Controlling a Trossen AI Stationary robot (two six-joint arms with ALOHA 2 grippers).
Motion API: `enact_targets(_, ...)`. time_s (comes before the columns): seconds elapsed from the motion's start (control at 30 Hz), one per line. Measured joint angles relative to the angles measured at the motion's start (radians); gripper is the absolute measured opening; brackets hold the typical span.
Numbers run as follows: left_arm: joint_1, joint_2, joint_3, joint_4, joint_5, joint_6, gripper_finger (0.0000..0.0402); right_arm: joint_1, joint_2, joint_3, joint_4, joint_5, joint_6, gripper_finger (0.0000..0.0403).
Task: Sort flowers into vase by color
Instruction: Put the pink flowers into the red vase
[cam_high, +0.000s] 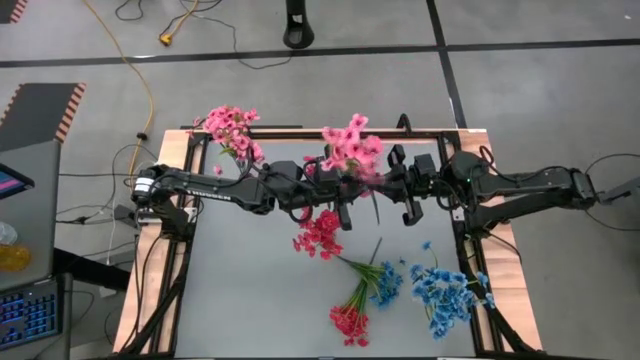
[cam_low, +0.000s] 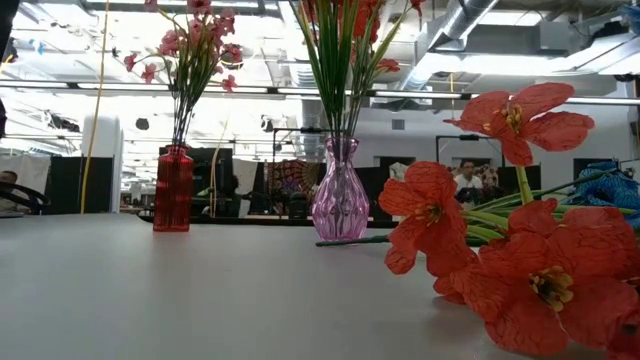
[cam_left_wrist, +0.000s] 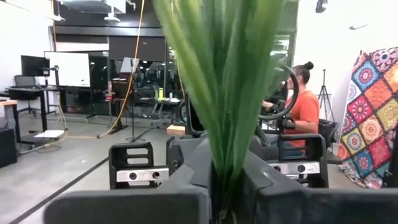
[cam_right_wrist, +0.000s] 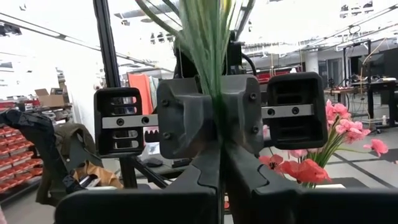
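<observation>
L pincer (cam_high: 345, 195) & R pincer (cam_high: 378, 195) meet above surface (cam_high: 250, 290) centre, both pinching pink flowers' stems (cam_left_wrist: 227, 124); blue flowers (cam_high: 445, 290) at 4 o'clock.

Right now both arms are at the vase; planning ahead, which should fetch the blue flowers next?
Right. Both clamp the pink flowers, but the blue flowers lie nearer the right gripper; the left gripper would likely reach across.

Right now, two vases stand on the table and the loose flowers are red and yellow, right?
No: the high view shows the loose ones are red flowers and blue flowers, not yellow. The red vase and pink vase do stand there.
</observation>
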Motion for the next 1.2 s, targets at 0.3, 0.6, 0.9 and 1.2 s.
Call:
enact_targets(0.3,0.0,-0.008,0.0,-0.009,0.025,-0.006,0.0013,-0.001,0.0,0.0,0.01,0.002,0.0,0.0119)
enact_targets(0.6,-0.001,-0.114,-0.002,-0.151,0.086,-0.038,0.0006,-0.046,-0.087,0.004,0.028,0.002,0.001,0.0215)
enact_targets(0.9,-0.001,-0.308,-0.001,-0.512,0.085,-0.036,0.0006,-0.122,-0.175,0.0,-0.077,0.002,0.001,0.0229)
enact_targets(1.2,-0.054,-0.539,-0.001,-0.879,-0.062,-0.024,0.0006,-0.21,-0.226,0.0,-0.205,0.003,0.0,0.0226)
